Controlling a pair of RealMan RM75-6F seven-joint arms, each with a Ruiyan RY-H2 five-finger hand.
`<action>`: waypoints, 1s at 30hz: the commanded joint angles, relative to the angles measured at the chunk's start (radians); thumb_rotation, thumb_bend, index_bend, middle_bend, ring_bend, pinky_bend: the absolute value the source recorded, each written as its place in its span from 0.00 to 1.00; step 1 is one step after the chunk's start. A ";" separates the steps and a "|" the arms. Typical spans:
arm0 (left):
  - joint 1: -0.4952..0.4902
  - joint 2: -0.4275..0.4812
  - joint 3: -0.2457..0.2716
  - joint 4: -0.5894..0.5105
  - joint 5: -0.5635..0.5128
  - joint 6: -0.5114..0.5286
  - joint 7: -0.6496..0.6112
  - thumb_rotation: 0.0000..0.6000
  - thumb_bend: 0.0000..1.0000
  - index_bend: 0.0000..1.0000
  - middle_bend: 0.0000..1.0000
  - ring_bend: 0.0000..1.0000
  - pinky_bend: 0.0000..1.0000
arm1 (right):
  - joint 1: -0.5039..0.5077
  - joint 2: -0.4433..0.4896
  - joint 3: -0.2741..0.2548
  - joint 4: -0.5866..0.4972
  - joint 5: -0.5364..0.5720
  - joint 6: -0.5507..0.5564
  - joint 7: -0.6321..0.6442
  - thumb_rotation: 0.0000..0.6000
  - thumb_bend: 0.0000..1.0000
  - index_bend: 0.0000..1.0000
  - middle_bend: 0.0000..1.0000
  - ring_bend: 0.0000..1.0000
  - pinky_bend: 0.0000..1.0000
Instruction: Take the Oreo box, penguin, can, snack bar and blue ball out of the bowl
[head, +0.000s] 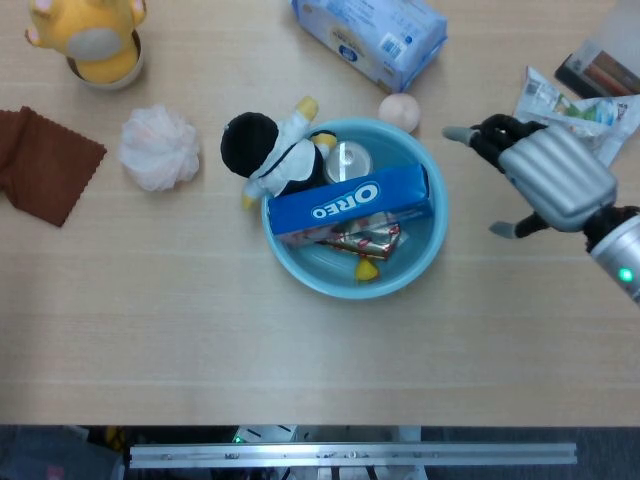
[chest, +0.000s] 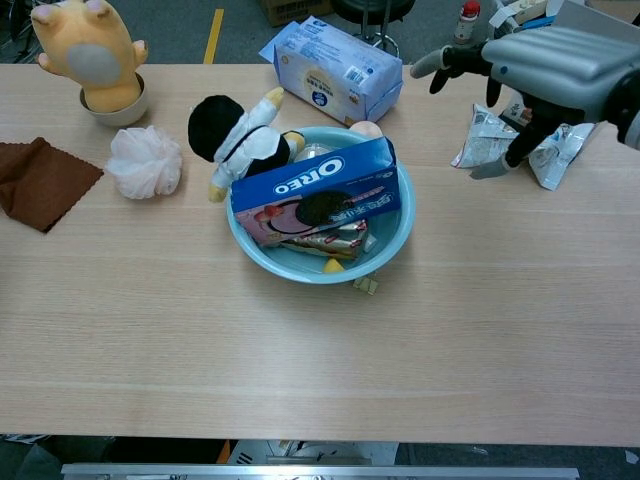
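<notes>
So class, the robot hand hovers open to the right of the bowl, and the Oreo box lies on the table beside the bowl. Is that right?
Not quite. The robot hand does hover open to the right of the bowl, but the Oreo box lies inside the bowl, across the other items, not on the table. The head view shows it.
</notes>
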 joint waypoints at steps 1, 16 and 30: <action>0.002 -0.002 -0.001 0.006 -0.005 0.000 -0.005 1.00 0.40 0.30 0.32 0.27 0.23 | 0.087 -0.104 0.010 0.054 0.119 -0.040 -0.105 1.00 0.03 0.13 0.24 0.17 0.39; -0.007 -0.011 -0.005 0.039 -0.017 -0.023 -0.035 1.00 0.40 0.30 0.32 0.27 0.22 | 0.275 -0.326 -0.045 0.187 0.406 -0.008 -0.285 1.00 0.05 0.13 0.24 0.17 0.39; -0.002 -0.007 0.001 0.050 -0.010 -0.021 -0.054 1.00 0.40 0.30 0.32 0.27 0.22 | 0.296 -0.434 -0.062 0.305 0.372 0.046 -0.227 1.00 0.40 0.48 0.48 0.49 0.74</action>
